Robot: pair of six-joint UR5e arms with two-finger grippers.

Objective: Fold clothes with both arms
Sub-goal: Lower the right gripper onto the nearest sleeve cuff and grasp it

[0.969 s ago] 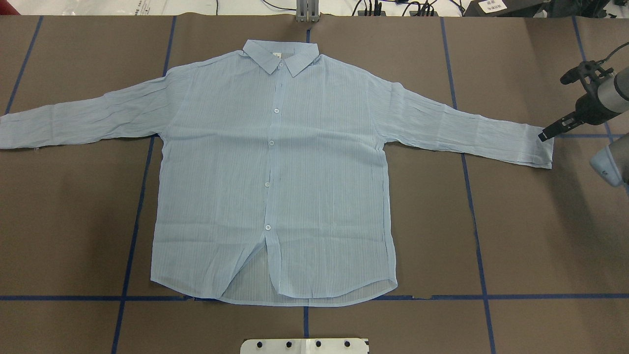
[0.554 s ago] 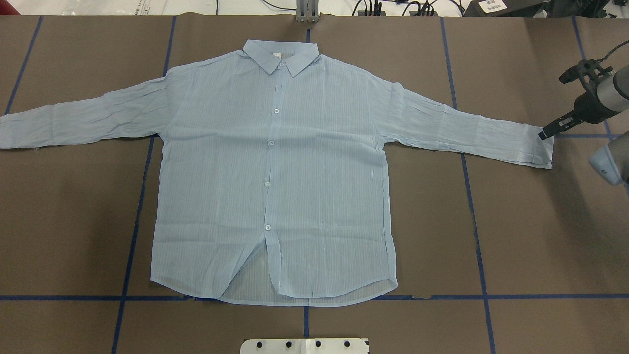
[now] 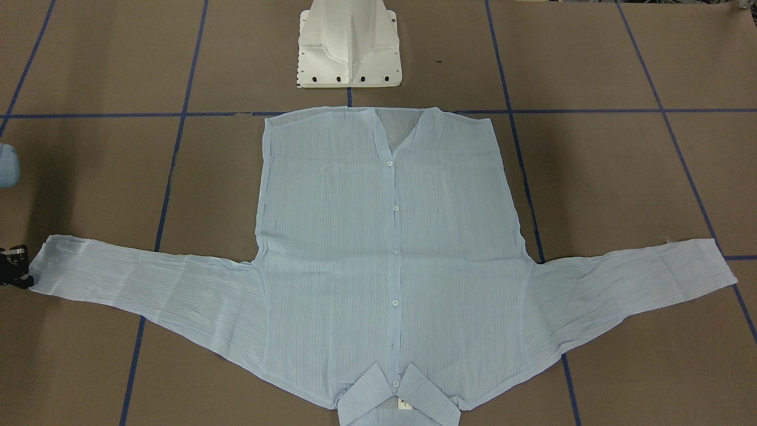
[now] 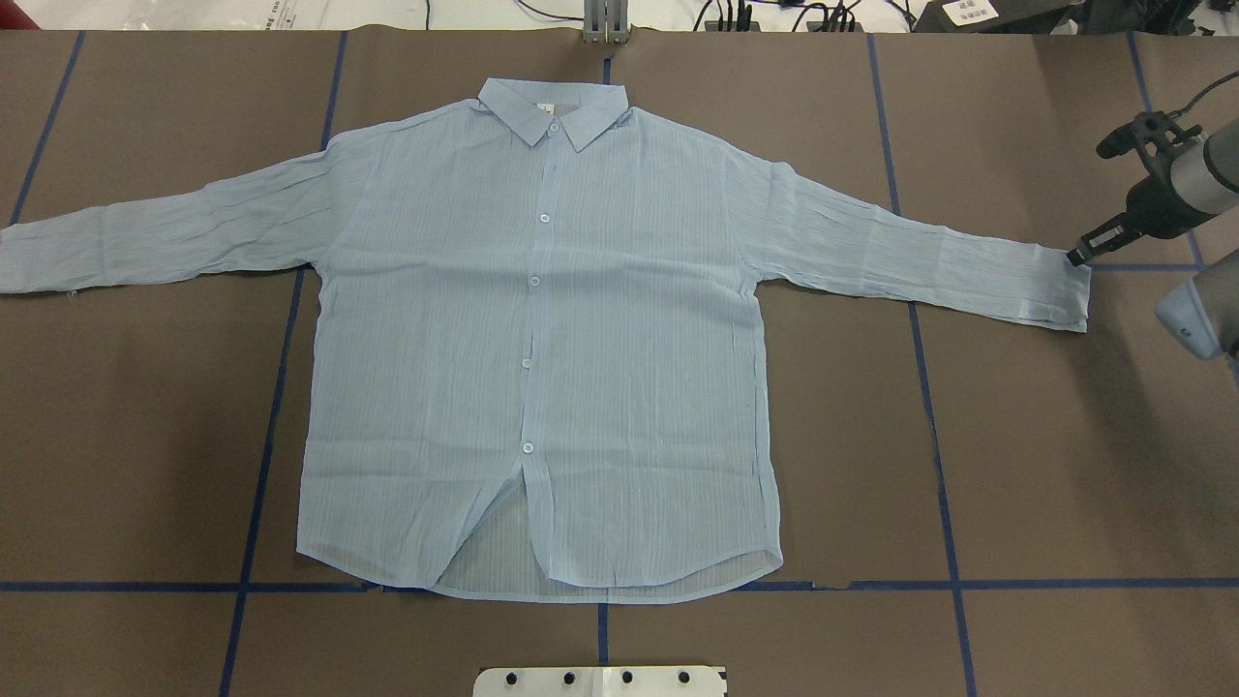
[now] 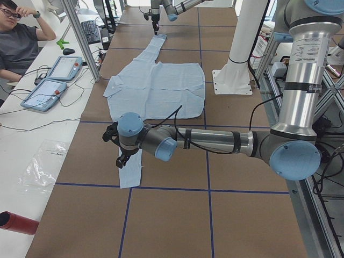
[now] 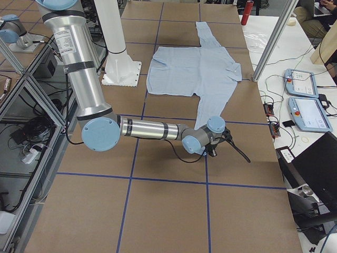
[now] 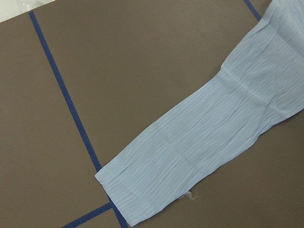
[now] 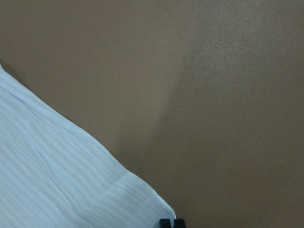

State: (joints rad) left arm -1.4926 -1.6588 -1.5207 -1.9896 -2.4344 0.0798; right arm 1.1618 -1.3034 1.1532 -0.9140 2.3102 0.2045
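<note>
Surface (image 4: pixel 1065 465): brown sheeting is covering it; blue tape lines (image 4: pixel 1065 584) are crossing in a grid.
Side bench (image 5: pixel 16 140): white top is carrying two tablets (image 5: pixel 65 67) and a keyboard (image 5: pixel 99 32).
Operator: a person (image 5: pixel 19 40) is sitting there.

A thin, pale blue, finely striped long-sleeved button-front shirt (image 3: pixel 331 248) lies flat, buttons up, on the brown bench (image 3: pixel 615 177), which is crossed by blue tape lines (image 3: pixel 118 115). Its pointed collar (image 3: pixel 414 402) is at the bottom edge, and its hem lies just below the white pedestal base (image 3: pixel 349 47). Both sleeves spread outward. At the left edge the black right gripper (image 3: pixel 15 266) sits right at one cuff (image 3: pixel 47 260); its jaws are nearly closed; whether they are still moving cannot be made out.
</note>
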